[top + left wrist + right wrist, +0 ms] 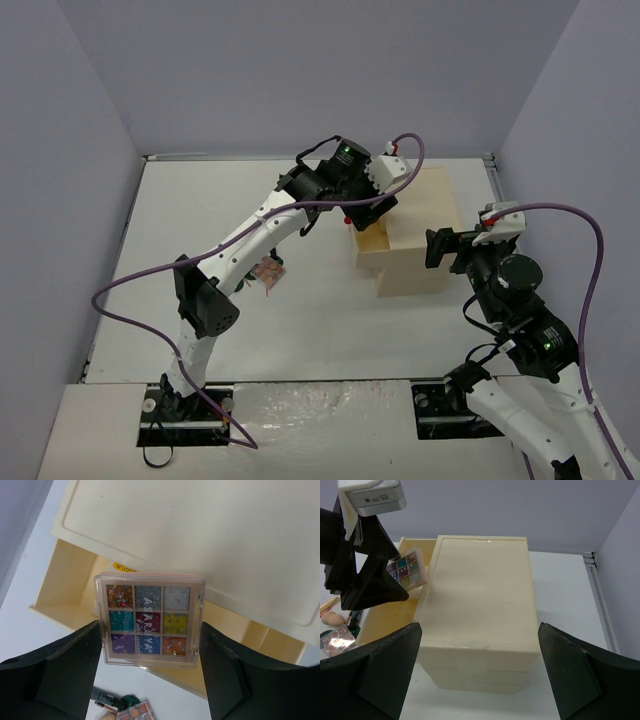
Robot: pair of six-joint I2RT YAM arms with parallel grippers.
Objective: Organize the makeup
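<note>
A nine-pan glitter eyeshadow palette sits mid-frame in the left wrist view, pinched by the left end effector over the open drawer of the cream drawer box. The left arm stretches across the table. The right end effector is spread wide, facing the box.

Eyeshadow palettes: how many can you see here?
2. A glittery nine-colour palette is held between the left fingers over the open drawer. A pinkish palette lies on the table. Others may be hidden.

Bright, even light; soft shadows; sharp focus.
</note>
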